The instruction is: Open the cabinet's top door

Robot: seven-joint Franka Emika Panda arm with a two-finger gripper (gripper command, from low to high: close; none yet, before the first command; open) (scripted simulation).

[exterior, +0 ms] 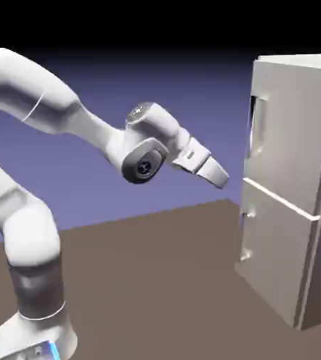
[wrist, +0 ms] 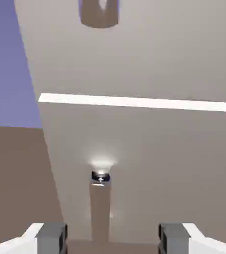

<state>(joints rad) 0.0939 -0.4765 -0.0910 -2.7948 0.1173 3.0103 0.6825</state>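
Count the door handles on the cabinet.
2: one on the top door, an upright bar near its left edge; one on the lower door, also near its left edge.

- My white arm [exterior: 51, 91] is brightly lit on its upper surfaces, greyer underneath.
- Above me, the backdrop fades from blue-violet to black.
- The cabinet's [exterior: 283, 176] side looks darker than its front.
- In my hand view, the strip between the doors [wrist: 140, 102] glares white, and a soft glow sits above the lower handle [wrist: 100, 208].
- Edges look slightly soft.
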